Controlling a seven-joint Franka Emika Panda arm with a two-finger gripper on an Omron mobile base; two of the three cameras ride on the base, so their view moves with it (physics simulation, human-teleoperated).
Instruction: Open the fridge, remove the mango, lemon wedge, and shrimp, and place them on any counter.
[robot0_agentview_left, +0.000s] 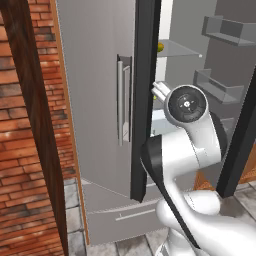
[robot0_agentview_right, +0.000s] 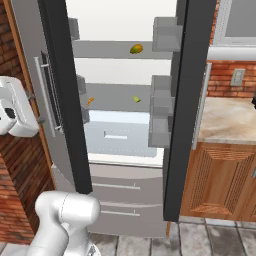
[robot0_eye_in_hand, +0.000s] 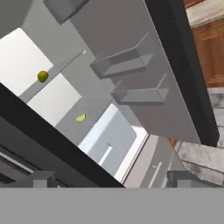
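With my gripper (robot0_eye_in_hand: 109, 181) spread wide and empty outside the open fridge (robot0_agentview_right: 125, 145), I risk clipping the door edge while reaching for the mango (robot0_agentview_right: 136, 48) on the upper shelf, or apparently nudging the lemon wedge (robot0_agentview_right: 136, 99) and shrimp (robot0_agentview_right: 90, 100) below.

The fridge (robot0_agentview_right: 125, 145) stood with both doors swung open, their black edges framing a white interior with grey shelves. The mango (robot0_agentview_right: 136, 49) sat on the upper shelf, right of centre. On the shelf below, the shrimp (robot0_agentview_right: 90, 100) lay near the left side and the lemon wedge (robot0_agentview_right: 136, 99) well apart to its right. A pale crisper bin sat beneath, and 2 grey drawers under that. Right of the fridge, the counter (robot0_agentview_right: 227, 120) topped brown wooden cabinets (robot0_agentview_right: 220, 180).
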